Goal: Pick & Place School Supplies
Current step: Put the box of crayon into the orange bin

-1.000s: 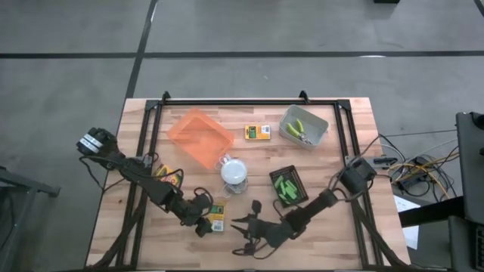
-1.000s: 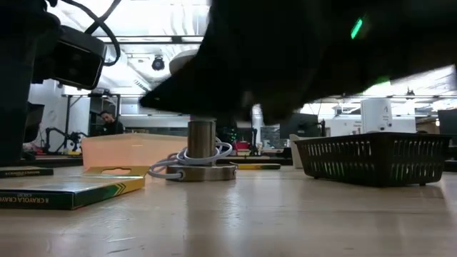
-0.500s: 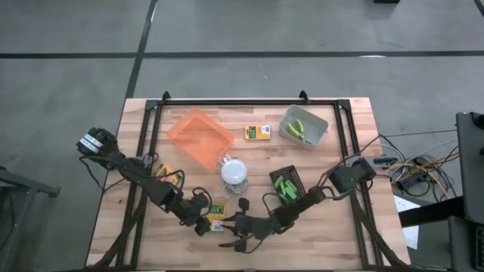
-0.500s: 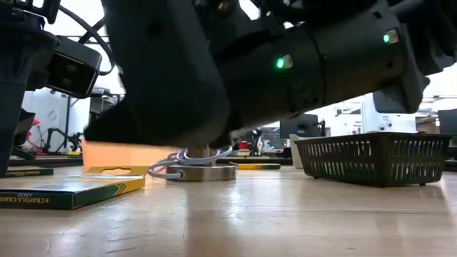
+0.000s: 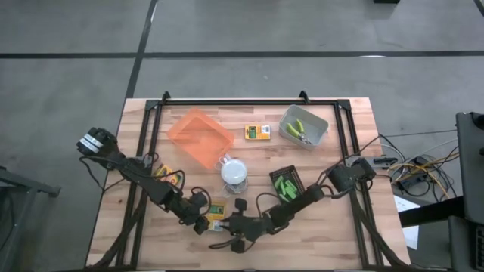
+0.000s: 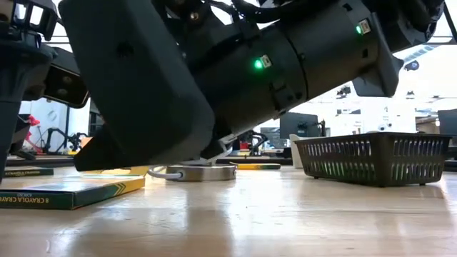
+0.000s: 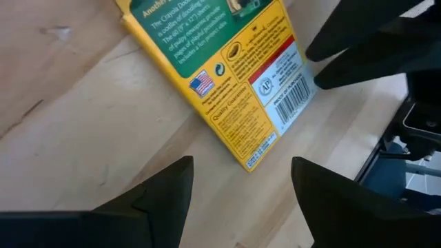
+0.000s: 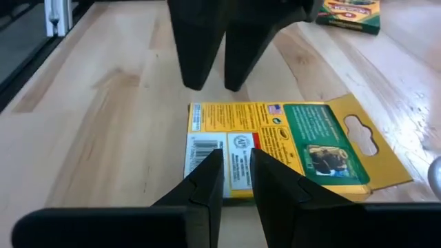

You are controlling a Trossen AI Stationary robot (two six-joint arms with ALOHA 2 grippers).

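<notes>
A yellow-and-green printed box (image 5: 217, 214) lies flat on the table near its near edge; its back panel (image 7: 227, 76) fills the left wrist view. My left gripper (image 5: 201, 224) is open just left of the box, low over the wood, touching nothing. My right gripper (image 5: 231, 227) comes level from the right. Its fingers (image 8: 207, 189) stand a narrow gap apart over the box's barcode end (image 8: 207, 148). In the low view the right gripper (image 6: 107, 157) hangs just above the box (image 6: 64, 191). My right gripper stands over the box's barcode end (image 8: 238, 155), coming level from the table's right and across the box's width. Whether its fingers touch the box, I cannot tell. The box lies flat on the table.
A white domed object (image 5: 234, 172) stands just behind the box. Farther back are an orange tray (image 5: 200, 137), a second printed box (image 5: 257, 133), a grey tray with yellow-green tools (image 5: 304, 127) and a black tray with green chunks (image 5: 288, 185). Another box (image 5: 163, 172) lies by the left arm.
My right gripper has moved toward the table's left edge along the near side, closing in on the printed box until its fingers reach the box's end. The box and my left gripper have stayed where they were.
</notes>
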